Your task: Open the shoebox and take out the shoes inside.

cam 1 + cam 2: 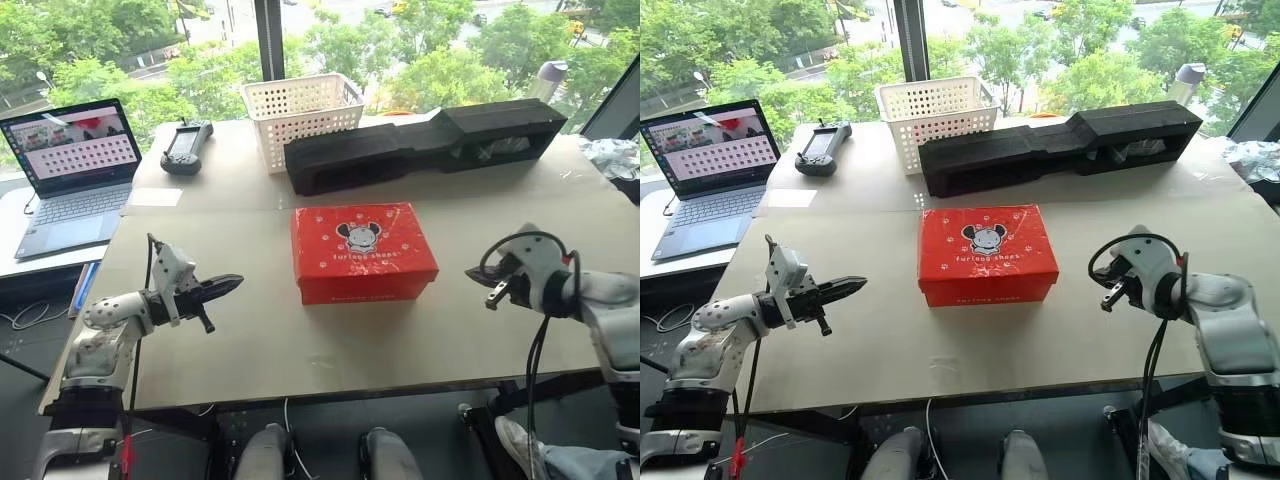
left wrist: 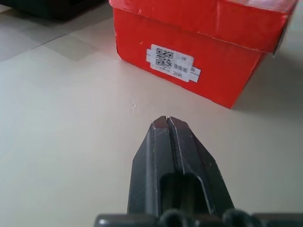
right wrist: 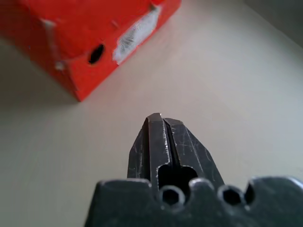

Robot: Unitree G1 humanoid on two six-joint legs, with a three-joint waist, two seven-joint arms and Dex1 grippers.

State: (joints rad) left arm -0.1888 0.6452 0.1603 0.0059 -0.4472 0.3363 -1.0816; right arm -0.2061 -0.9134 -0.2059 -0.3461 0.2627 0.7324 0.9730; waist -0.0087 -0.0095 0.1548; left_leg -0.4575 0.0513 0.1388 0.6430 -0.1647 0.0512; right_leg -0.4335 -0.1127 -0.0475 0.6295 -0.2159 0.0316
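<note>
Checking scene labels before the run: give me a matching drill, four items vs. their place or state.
Items:
1. shoebox
2. white basket
3. laptop
4. left gripper

Place or state:
A. shut, off the box's left end, touching nothing
B. open, screen lit, on the side desk at far left
C. lid closed, mid-table between the arms
D. back of the table, beside the black foam block

Pairs: 1-C, 2-D, 3-B, 4-A

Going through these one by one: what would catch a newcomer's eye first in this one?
The red shoebox, lid shut, sits mid-table with a cartoon mouse face on top. The left end effector and right end effector flank it, both shut and empty, apart from the box. Behind it lie a long black foam block and a white lattice basket, with an open laptop at far left.
</note>
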